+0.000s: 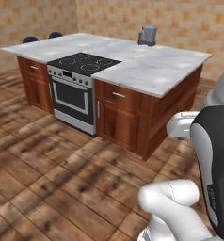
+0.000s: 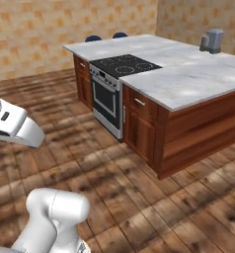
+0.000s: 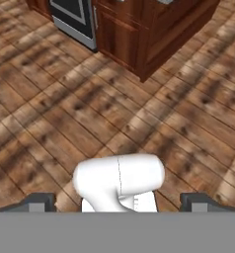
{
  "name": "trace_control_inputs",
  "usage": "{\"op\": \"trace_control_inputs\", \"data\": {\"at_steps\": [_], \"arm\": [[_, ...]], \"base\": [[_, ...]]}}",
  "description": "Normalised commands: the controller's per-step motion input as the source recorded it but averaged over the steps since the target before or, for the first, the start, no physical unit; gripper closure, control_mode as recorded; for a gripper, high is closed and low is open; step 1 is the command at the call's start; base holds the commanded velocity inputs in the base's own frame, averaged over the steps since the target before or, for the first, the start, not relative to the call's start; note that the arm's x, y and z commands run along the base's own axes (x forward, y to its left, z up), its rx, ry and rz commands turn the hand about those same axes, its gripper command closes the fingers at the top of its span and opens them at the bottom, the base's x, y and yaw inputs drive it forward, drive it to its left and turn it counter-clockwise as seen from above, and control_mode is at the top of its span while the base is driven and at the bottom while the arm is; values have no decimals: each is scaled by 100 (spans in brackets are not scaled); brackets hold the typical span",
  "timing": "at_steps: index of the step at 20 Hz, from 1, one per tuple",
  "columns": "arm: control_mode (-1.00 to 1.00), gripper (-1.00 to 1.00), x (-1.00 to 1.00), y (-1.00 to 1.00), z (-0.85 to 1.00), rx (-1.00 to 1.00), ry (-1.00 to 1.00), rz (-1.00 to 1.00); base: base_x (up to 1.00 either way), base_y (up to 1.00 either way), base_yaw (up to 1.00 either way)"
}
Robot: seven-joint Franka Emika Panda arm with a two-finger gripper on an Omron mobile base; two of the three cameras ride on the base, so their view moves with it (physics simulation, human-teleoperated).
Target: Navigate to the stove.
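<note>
The stove (image 1: pixel 78 77) stands far left in the desk (image 1: pixel 151 70); the claw (image 3: pixel 118 202) is open wide, holding nothing.

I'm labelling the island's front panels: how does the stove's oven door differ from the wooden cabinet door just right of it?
The oven door is silver with a dark window; the cabinet door is solid reddish-brown wood. The oven door's bar handle runs horizontally along its top, while the cabinet door's short handle stands vertically at its left edge. The oven door is wider than tall, the cabinet door taller than wide. Both are closed and face the same side of the island.
</note>
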Motion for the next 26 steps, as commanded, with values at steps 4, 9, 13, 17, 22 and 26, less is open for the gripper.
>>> {"op": "trace_control_inputs", "data": {"at_steps": [4,9,13,17,22,26], "arm": [[100,-100,0,0,0,0,0,0],[100,-100,0,0,0,0,0,0],[100,-100,0,0,0,0,0,0],[100,-100,0,0,0,0,0,0],[100,-100,0,0,0,0,0,0],[100,-100,0,0,0,0,0,0]], "base": [[100,34,6],[100,24,4],[100,0,1],[100,1,1],[100,14,-6],[100,0,-12]]}}
